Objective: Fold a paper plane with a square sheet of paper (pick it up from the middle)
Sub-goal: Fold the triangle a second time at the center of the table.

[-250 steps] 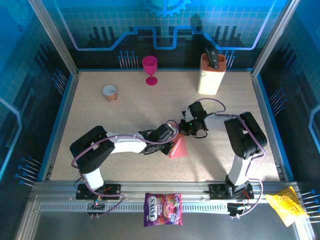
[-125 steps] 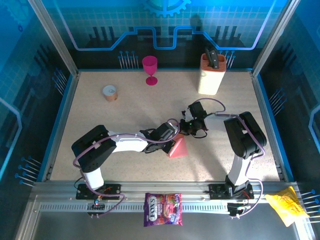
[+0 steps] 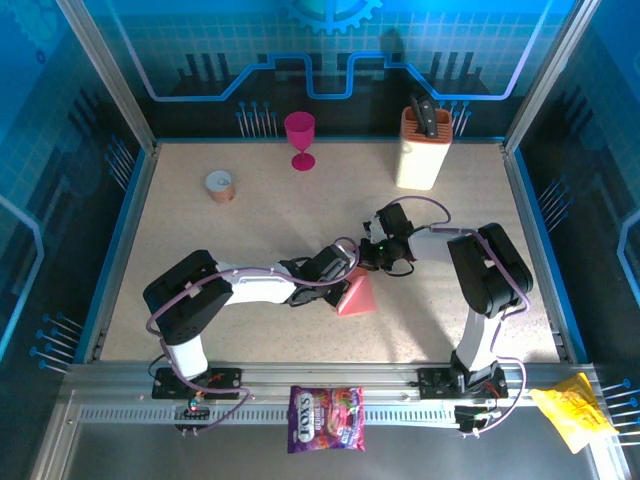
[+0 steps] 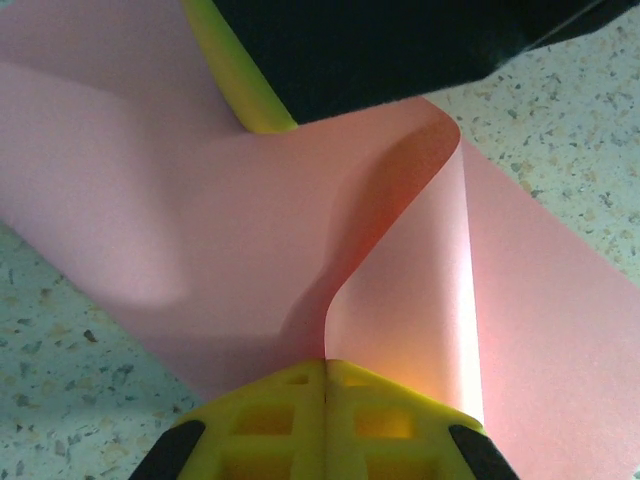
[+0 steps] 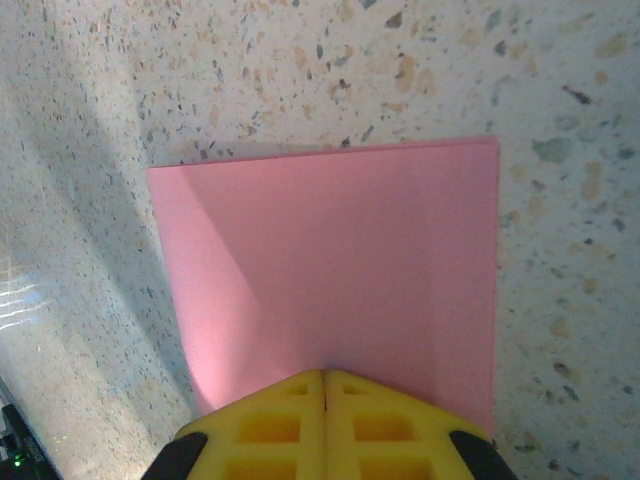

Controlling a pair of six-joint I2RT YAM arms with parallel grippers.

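The square sheet of paper (image 3: 356,298) is salmon pink and stands bent up like a tent on the table's middle. In the left wrist view the paper (image 4: 200,250) curls in an S-fold, and its edge runs into the shut jaws of my left gripper (image 4: 325,362). My left gripper (image 3: 345,274) pinches the sheet's upper left part. My right gripper (image 3: 372,258) meets it from the right; one of its yellow fingers (image 4: 235,80) lies on the paper. In the right wrist view the paper (image 5: 330,250) slopes to the table from my shut right gripper (image 5: 325,375). A paper plane is out of view.
At the back stand a magenta goblet (image 3: 299,138), a cream knife block (image 3: 423,145) and a small brown roll (image 3: 220,184). A purple candy bag (image 3: 325,418) and a yellow wrapper (image 3: 572,410) lie on the metal rail at the front.
The left arm has shifted slightly to the right. The sheet has bent from a slab shape into a more pointed tent. Both grippers stay shut.
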